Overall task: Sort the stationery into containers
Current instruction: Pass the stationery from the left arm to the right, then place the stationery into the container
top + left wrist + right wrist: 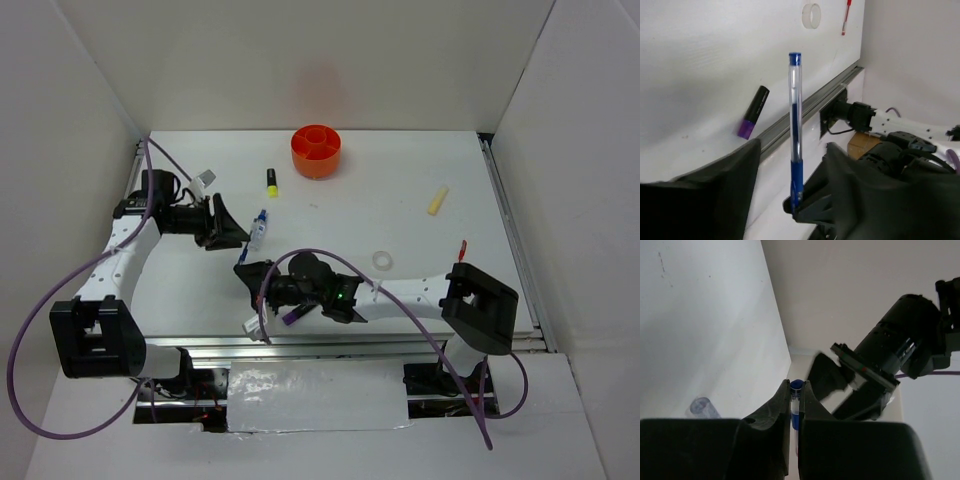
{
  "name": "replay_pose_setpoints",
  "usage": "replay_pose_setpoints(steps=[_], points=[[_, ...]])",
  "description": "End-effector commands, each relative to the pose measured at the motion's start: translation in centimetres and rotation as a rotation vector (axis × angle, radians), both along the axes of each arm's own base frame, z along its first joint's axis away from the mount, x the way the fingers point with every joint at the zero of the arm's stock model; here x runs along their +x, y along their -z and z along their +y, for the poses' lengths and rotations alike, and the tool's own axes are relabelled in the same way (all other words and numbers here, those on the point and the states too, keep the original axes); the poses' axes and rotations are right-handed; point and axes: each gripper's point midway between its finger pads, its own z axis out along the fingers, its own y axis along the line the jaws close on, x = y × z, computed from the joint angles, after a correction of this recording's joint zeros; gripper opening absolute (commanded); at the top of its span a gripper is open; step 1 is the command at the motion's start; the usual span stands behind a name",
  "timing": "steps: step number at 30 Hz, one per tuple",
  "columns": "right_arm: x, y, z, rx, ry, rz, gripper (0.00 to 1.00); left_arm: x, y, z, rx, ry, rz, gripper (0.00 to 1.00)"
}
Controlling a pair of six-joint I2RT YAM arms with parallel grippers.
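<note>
Our right claw (796,389) clamps the blue pen (795,120) by its grip, barrel inside our wide-open left claw (795,144). 1 yellow highlighter (272,181) lies between pen and the far orange organiser (316,166).

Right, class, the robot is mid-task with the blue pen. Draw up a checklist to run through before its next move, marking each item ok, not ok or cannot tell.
1. The right hand holds the blue pen: ok, fingers closed on it.
2. The left hand open around the pen: ok, a finger on each side.
3. The left hand has its own grip: not ok, fingers well apart from the barrel.
4. The orange organiser upright at the far side: ok.
5. Compartment free for the pen: cannot tell, too small in the top view.
6. The purple highlighter clear of the right arm: cannot tell; it lies near the front rail.
</note>
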Motion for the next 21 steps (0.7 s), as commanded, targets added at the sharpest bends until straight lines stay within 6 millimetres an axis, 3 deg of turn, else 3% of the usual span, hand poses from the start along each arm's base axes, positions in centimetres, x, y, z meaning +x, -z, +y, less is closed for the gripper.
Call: replay_pose_setpoints(steps=[1, 3, 5, 6, 10, 11, 13, 14, 15, 16, 17, 18, 19, 20, 21], points=[[1.7, -3.0, -0.8, 0.083, 0.050, -0.014, 0.00, 0.7, -1.7, 0.4, 0.019, -0.020, -0.066, 0.74], [2.0, -3.9, -1.4, 0.115, 0.061, 0.008, 0.00, 1.5, -1.9, 1.5, 0.048, -0.059, -0.073, 0.99], [2.5, -5.6, -2.5, 0.169, 0.087, 0.085, 0.00, 2.9, -3.2, 2.7, 0.087, -0.089, -0.118, 0.99], [2.9, -5.4, -2.7, 0.164, 0.096, 0.087, 0.00, 3.4, -3.3, 3.2, 0.097, -0.099, -0.108, 0.99], [5.0, -10.2, -5.5, 0.379, 0.186, 0.402, 0.00, 6.7, -7.2, 6.4, 0.103, -0.224, -0.229, 0.99], [7.4, -12.4, -6.7, 0.458, 0.251, 0.451, 0.00, 6.8, -8.1, 6.8, 0.107, -0.248, -0.272, 0.99], [9.8, -14.2, -7.7, 0.560, 0.311, 0.664, 0.00, 7.9, -8.1, 8.0, 0.140, -0.323, -0.334, 0.99], [11.4, -16.8, -8.2, 0.612, 0.335, 0.729, 0.00, 7.6, -8.9, 8.2, 0.155, -0.343, -0.382, 0.99], [14.8, -16.7, -9.5, 0.676, 0.409, 0.857, 0.00, 7.5, -8.0, 8.3, 0.165, -0.355, -0.385, 0.99], [16.7, -17.4, -10.3, 0.711, 0.440, 0.911, 0.00, 8.0, -8.4, 8.7, 0.180, -0.376, -0.437, 0.99], [18.3, -20.4, -11.1, 0.751, 0.453, 0.955, 0.00, 7.8, -8.8, 8.7, 0.189, -0.379, -0.476, 0.99], [22.0, -19.0, -12.4, 0.777, 0.519, 1.063, 0.00, 7.7, -8.1, 8.8, 0.205, -0.367, -0.489, 0.99], [23.6, -18.5, -13.3, 0.772, 0.566, 1.129, 0.00, 7.7, -8.3, 8.9, 0.215, -0.365, -0.520, 0.99], [24.9, -22.1, -14.2, 0.838, 0.537, 1.132, 0.00, 7.6, -7.9, 8.9, 0.220, -0.362, -0.521, 0.99], [27.9, -20.9, -15.6, 0.870, 0.578, 1.197, 0.00, 7.6, -7.7, 8.9, 0.232, -0.350, -0.539, 0.99]])
